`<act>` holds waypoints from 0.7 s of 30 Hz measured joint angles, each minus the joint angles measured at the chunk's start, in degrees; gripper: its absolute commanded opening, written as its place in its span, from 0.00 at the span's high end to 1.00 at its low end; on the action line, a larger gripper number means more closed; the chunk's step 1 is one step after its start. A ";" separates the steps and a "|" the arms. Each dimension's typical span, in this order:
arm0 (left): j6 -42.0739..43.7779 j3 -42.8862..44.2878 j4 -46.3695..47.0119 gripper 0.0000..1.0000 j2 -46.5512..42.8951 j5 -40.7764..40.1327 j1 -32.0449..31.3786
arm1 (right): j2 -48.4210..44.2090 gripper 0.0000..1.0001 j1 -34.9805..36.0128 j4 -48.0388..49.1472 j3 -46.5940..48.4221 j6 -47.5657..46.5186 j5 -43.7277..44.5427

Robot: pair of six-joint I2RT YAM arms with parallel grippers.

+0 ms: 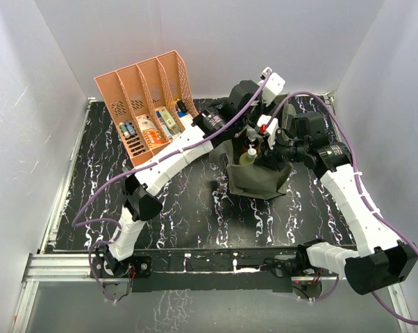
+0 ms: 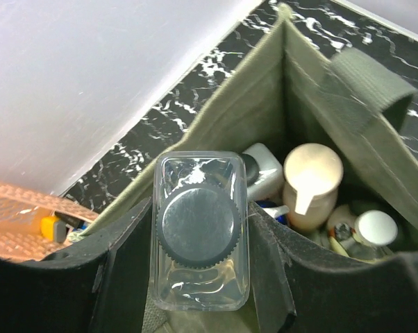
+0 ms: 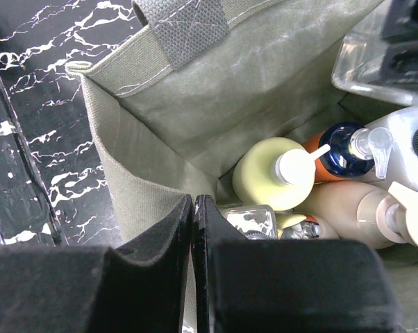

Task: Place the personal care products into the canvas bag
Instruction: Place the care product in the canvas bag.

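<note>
The clear twin pack (image 2: 201,229) is gripped by the left claw (image 2: 198,258) above the open mouth of the canvas bag (image 2: 264,97), apparently so that it can be lowered among the bottles (image 2: 312,184) lying inside. The right claw (image 3: 194,229) is closed on the bag's rim, seemingly to keep the mouth held open.

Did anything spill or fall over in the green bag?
Nothing looks spilled or broken. The small bottles sit crowded inside the olive-green canvas bag, caps on. Its near wall sags outward a little, seen from above. The left claw holds a clear plastic pack with a dark cap over the bag.
</note>
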 measured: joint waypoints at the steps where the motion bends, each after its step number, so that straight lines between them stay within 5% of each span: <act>1: -0.39 -0.11 0.46 1.00 0.09 -1.84 -0.13 | -0.22 0.92 0.00 0.04 -0.09 0.11 0.09; 21: -17.33 -0.39 3.54 1.00 1.84 -21.88 -1.95 | -1.03 0.92 0.00 -0.09 -0.13 2.60 1.62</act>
